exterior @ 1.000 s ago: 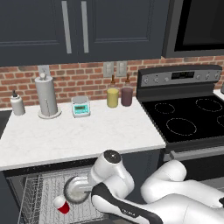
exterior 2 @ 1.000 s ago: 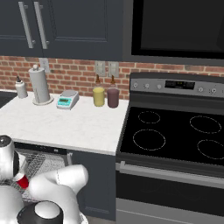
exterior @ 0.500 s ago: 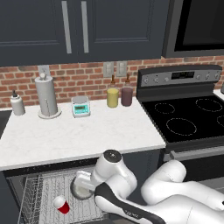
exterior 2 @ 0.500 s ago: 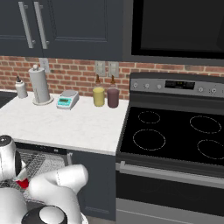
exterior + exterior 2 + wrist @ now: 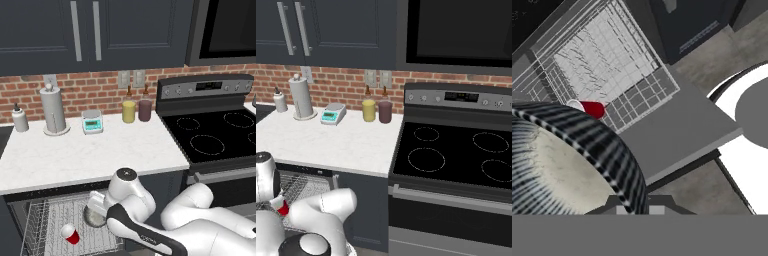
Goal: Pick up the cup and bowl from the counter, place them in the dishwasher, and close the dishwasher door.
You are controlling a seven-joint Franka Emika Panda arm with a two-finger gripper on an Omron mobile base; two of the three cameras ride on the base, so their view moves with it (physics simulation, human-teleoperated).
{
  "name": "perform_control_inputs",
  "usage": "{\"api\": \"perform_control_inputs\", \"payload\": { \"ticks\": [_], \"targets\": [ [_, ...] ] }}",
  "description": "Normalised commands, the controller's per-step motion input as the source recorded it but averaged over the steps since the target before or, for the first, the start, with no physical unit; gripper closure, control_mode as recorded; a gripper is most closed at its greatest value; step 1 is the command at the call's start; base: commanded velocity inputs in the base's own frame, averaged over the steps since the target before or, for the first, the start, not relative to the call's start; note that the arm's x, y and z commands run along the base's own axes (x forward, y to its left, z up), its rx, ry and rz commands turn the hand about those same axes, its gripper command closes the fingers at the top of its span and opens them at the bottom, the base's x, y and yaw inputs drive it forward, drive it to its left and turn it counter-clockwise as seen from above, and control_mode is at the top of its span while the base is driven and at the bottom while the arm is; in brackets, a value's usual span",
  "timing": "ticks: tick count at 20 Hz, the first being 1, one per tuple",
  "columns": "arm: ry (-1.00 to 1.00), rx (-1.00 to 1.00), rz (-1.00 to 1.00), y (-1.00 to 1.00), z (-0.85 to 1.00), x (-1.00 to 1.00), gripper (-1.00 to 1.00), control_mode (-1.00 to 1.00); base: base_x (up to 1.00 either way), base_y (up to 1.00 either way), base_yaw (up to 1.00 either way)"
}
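Now the fingers (image 5: 637,202) grip the bowl (image 5: 95,215) above the rack (image 5: 45,220), cup (image 5: 70,233) lying inside

The white arm folds low from the lower right of the left base view, its elbow link bent back and its dark-capped wrist joint turned upward. The hand (image 5: 637,207) reaches down and to the left beneath that joint, fingers drawn nearly together, clamped on the rim of the bowl (image 5: 557,165).

Kitchen — stove (image 5: 215,137), brick backsplash (image 5: 75,95), cabinets (image 5: 85,35)
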Motion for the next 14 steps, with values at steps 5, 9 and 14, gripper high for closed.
{"api": "perform_control_inputs", "payload": {
  "ticks": [5, 9, 14],
  "targets": [
    [0.02, 0.00, -0.02, -0.15, -0.15, 0.01, 1.00, -1.00, 0.00, 0.00, 0.00],
    [0.02, 0.00, -0.03, -0.34, -0.36, 0.06, 1.00, -1.00, 0.00, 0.00, 0.00],
    [0.02, 0.00, -0.05, -0.35, -0.44, 0.06, 1.00, -1.00, 0.00, 0.00, 0.00]
  ]
}}
